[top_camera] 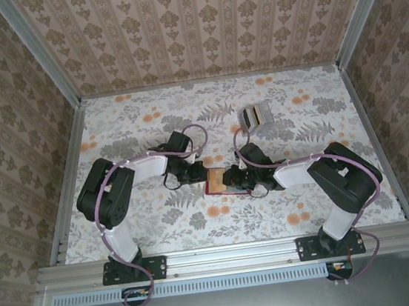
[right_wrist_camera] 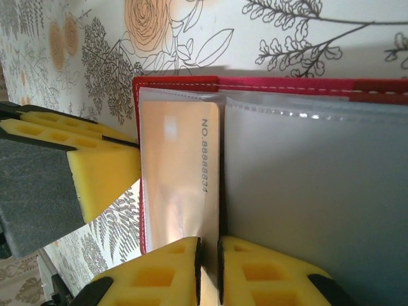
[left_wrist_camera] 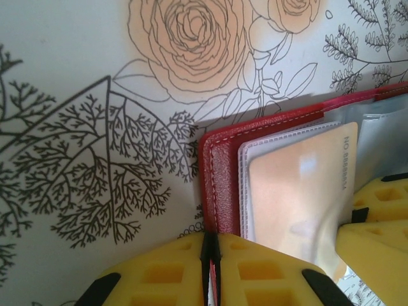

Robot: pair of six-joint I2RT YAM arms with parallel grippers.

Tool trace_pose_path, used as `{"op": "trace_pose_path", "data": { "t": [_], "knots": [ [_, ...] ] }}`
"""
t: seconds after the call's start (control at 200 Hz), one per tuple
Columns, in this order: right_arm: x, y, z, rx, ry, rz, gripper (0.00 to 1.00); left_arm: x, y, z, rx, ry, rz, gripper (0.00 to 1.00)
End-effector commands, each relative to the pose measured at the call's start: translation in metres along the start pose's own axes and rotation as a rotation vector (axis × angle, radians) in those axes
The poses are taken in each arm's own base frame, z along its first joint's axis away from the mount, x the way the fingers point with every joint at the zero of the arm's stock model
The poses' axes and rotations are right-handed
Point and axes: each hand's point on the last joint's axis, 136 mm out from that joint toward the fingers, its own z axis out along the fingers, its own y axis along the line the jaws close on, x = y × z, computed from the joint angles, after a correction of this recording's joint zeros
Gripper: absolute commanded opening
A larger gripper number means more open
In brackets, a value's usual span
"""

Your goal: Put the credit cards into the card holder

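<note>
The red card holder (top_camera: 214,184) lies open on the floral table between both arms. My left gripper (left_wrist_camera: 210,245) is shut on the edge of its red cover (left_wrist_camera: 223,172). A yellow credit card (right_wrist_camera: 182,172), printed with a number, sits inside a clear sleeve of the holder (right_wrist_camera: 306,89). My right gripper (right_wrist_camera: 208,255) straddles the card's near edge, its jaws a narrow gap apart. That card (left_wrist_camera: 299,191) also shows in the left wrist view, with the right gripper's yellow fingers (left_wrist_camera: 376,236) beside it. From above, the left gripper (top_camera: 196,173) and the right gripper (top_camera: 234,178) meet at the holder.
A clear plastic box with dark and tan stripes (top_camera: 254,115) stands behind the right arm. Metal rails (top_camera: 66,177) and patterned walls bound the table. Wide floral tabletop (top_camera: 310,103) surrounds the arms. The left gripper's yellow finger (right_wrist_camera: 95,166) shows left of the holder.
</note>
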Motion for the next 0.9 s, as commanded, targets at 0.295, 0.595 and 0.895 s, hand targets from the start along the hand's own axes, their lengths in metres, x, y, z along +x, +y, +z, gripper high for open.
{"op": "trace_pose_path", "data": {
  "t": [0.295,0.595,0.895],
  "knots": [
    [0.006,0.000,-0.014,0.077,-0.004,0.065,0.30,0.056,0.004,0.007,0.000,0.162,-0.137,0.13],
    [0.011,0.004,-0.018,0.128,-0.025,0.043,0.27,0.061,-0.001,0.003,0.027,0.174,-0.137,0.13],
    [0.017,0.023,0.000,0.156,0.013,-0.023,0.26,0.060,-0.005,0.005,0.055,0.177,-0.158,0.13]
  ]
}}
